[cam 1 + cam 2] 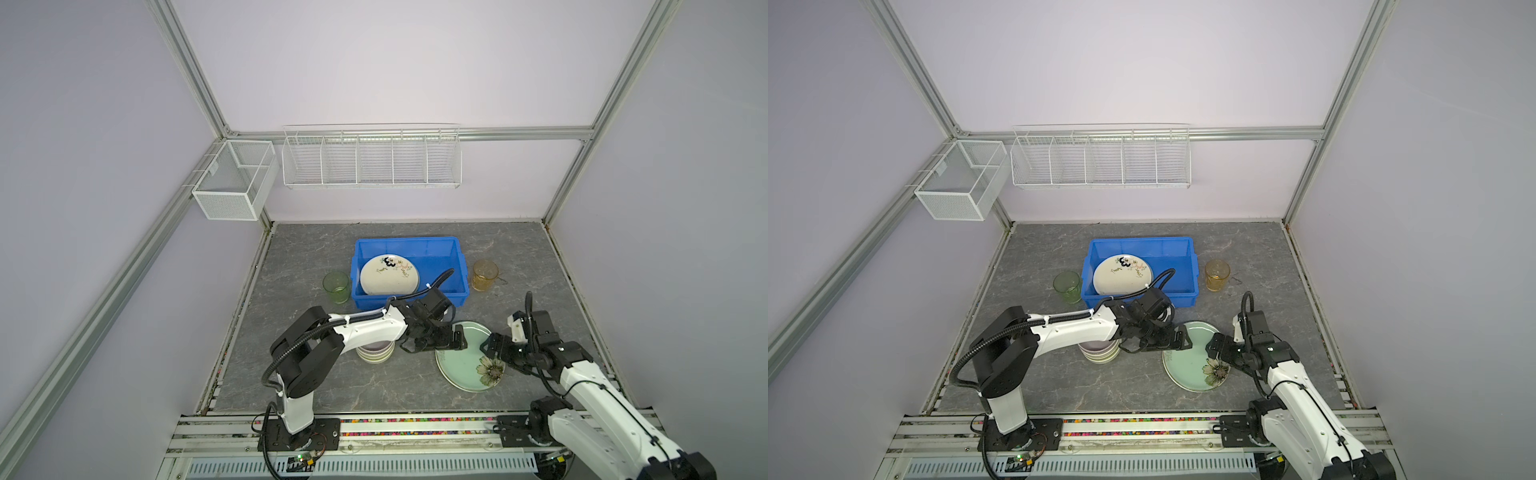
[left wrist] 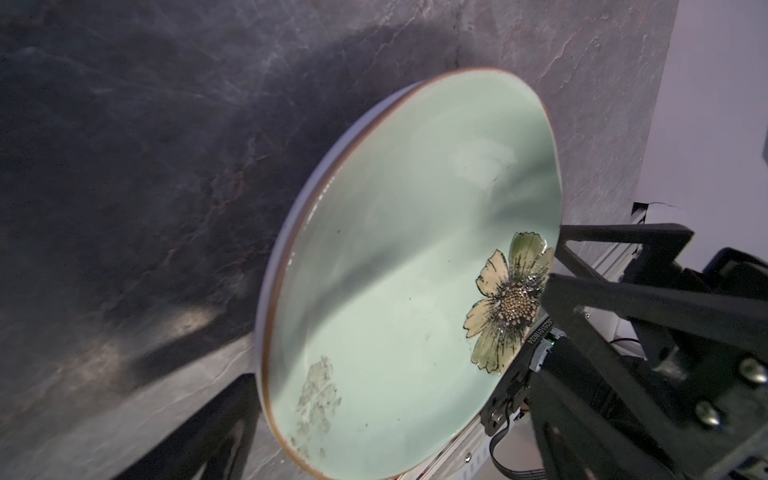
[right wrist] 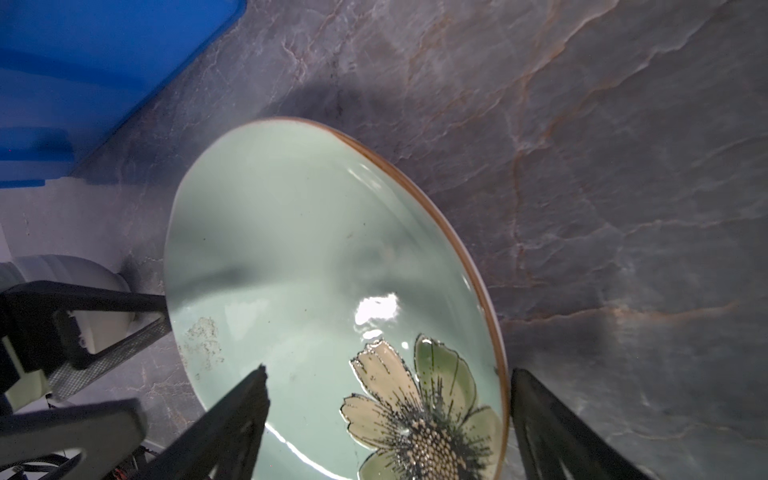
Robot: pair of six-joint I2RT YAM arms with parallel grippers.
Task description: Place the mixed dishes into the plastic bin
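Observation:
The pale green floral plate (image 1: 465, 361) (image 1: 1190, 363) lies on the grey tabletop in front of the blue plastic bin (image 1: 407, 241) (image 1: 1142, 241). My left gripper (image 1: 440, 340) (image 2: 382, 465) is open at the plate's rim on the bin side. My right gripper (image 1: 490, 347) (image 3: 386, 415) is open too and straddles the rim by the painted flower (image 3: 419, 415), with one finger over the plate and one outside it. A cream plate (image 1: 388, 276) leans inside the bin. A green cup (image 1: 336, 286) and an amber cup (image 1: 485, 275) flank the bin. Stacked bowls (image 1: 374, 353) sit under the left arm.
White wire baskets (image 1: 372, 160) (image 1: 235, 178) hang on the back and left walls above the table. The enclosure's walls close off the left, right and far sides. The arm bases stand on a rail (image 1: 415, 428) at the near edge.

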